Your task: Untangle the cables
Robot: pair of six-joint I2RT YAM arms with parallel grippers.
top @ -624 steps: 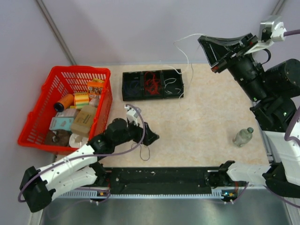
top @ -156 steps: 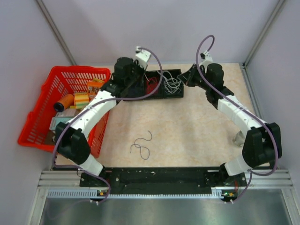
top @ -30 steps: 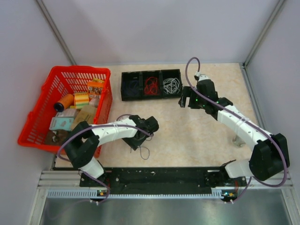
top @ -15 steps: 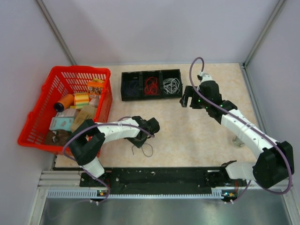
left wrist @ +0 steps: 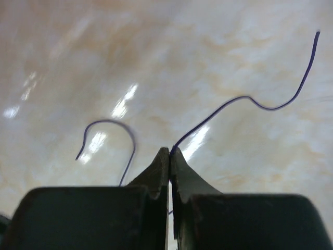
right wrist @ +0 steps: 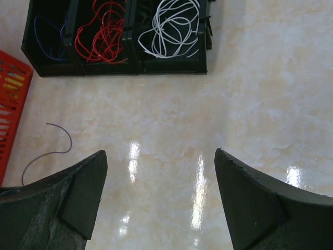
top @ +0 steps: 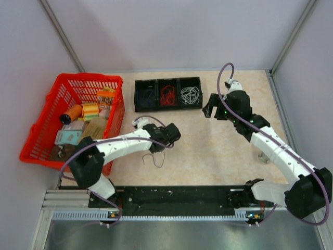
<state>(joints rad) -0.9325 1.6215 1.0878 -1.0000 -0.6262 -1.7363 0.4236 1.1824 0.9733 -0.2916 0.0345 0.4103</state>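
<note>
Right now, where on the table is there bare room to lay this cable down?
Widest bare patch of table: between the black tray, the left gripper and the right arm. Also bare: the far right corner, past the right gripper. Crowded: from the red basket across to the dark cable.
</note>
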